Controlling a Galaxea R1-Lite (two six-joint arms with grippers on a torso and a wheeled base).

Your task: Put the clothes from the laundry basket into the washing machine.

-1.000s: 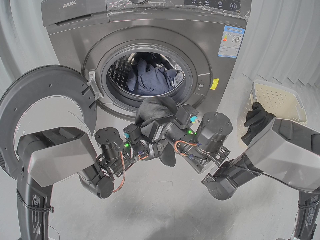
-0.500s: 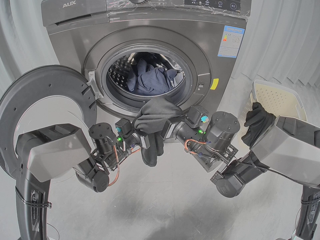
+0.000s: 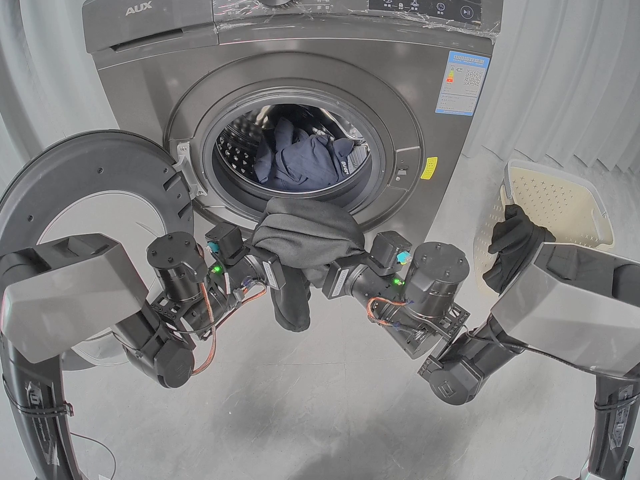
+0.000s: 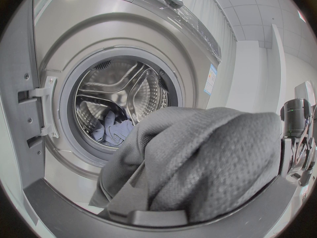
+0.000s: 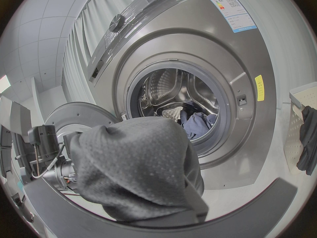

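1. Head view: the grey garment point(image 3: 307, 231) spans the left gripper point(image 3: 283, 271) and the right gripper point(image 3: 328, 273), just below the open washing machine point(image 3: 293, 68) drum.
2. Left wrist view: jaws closed on bunched cloth.
3. Right wrist view: jaws likewise clamped. This looks like the loading step; the next move calls for lifting over the rim and releasing inside.

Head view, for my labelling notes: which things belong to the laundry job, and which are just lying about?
Job: grey garment, washing machine, its open door, navy clothes in the drum, laundry basket, black garment over its rim.
Lying about: curtain, floor.
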